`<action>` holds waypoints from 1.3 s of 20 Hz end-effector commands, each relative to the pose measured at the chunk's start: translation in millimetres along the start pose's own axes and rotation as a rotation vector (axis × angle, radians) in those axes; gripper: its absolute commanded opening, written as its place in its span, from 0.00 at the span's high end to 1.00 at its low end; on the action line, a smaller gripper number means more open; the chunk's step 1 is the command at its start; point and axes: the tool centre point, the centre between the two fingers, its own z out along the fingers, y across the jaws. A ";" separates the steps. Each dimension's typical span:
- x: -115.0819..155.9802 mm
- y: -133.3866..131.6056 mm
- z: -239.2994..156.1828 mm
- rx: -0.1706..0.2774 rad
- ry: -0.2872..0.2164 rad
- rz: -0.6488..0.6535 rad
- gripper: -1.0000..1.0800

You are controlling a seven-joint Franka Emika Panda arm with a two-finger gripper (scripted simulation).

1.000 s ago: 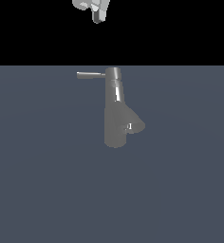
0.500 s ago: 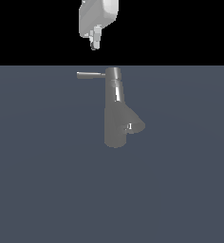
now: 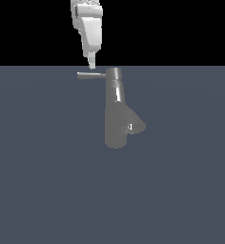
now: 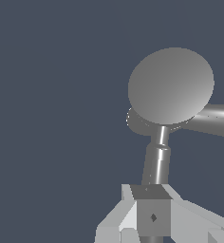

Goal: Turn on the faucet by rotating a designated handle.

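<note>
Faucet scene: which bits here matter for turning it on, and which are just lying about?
Part of the job:
faucet
handle, the thin rod at its top
gripper, just above the handle

Just lying about:
nothing else shows except the plain grey floor

The arm's end is pale, white to light grey, built of flat faceted panels with hard edges. Its upper housing is blocky and speckled along the top; below it a smooth white wedge narrows into the pincer [image 3: 92,66], a slim grey tip. Close up, the pincer [image 4: 153,216] shows a darker grey square block bearing a small black diamond mark, with light angled panels on either side.
</note>
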 end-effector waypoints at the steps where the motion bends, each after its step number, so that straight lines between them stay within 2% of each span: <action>1: -2.2 -9.9 10.4 0.001 0.015 0.042 1.00; 8: -7.0 -26.5 30.0 0.002 0.042 0.113 1.00; 16: -7.7 -31.3 35.8 0.003 0.052 0.134 1.00; 26: -28.0 -33.3 44.8 0.004 0.014 0.148 1.00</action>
